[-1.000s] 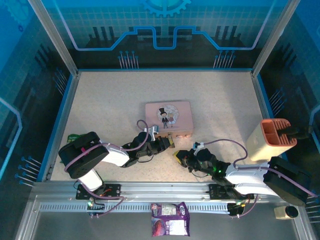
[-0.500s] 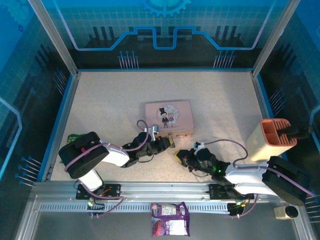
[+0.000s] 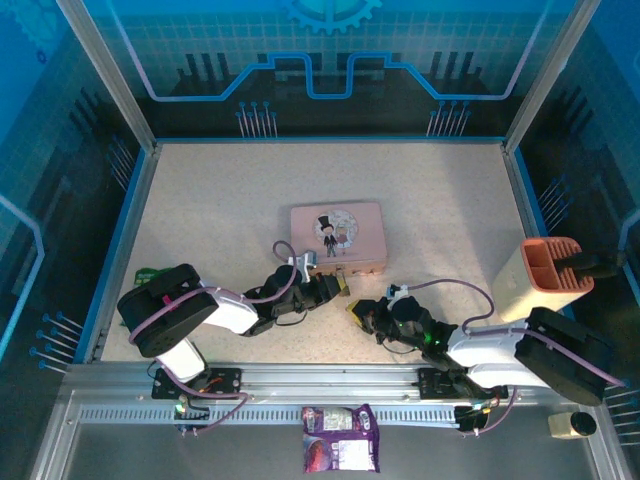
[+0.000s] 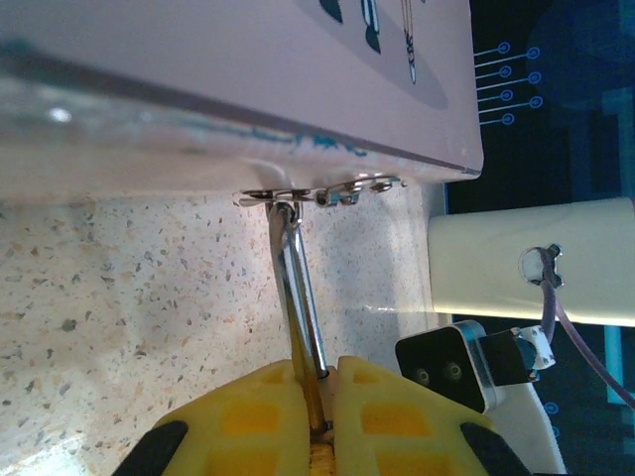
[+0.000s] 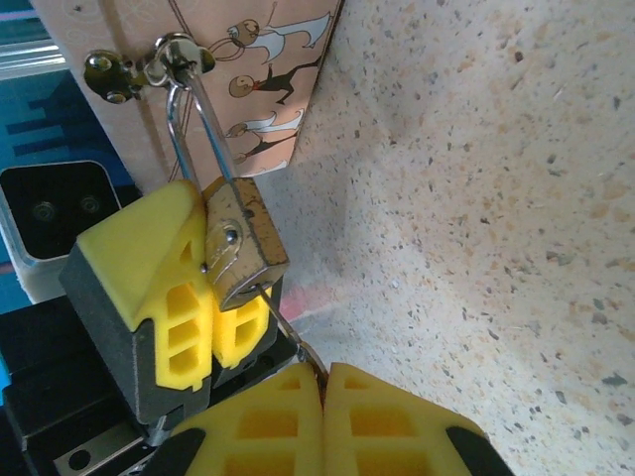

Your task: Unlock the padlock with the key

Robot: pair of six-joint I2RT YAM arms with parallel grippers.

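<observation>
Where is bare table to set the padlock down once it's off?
Widest free patch: the far table, between the pink box and the back wall. Also bare: left of the box toward the blue rim, and right of it toward the beige holder. Crowded: in front of the box, where the left claw and right claw meet at the padlock.

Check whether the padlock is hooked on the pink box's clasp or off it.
Hooked on. In the right wrist view, the padlock has its shackle through the clasp on the pink box.
</observation>
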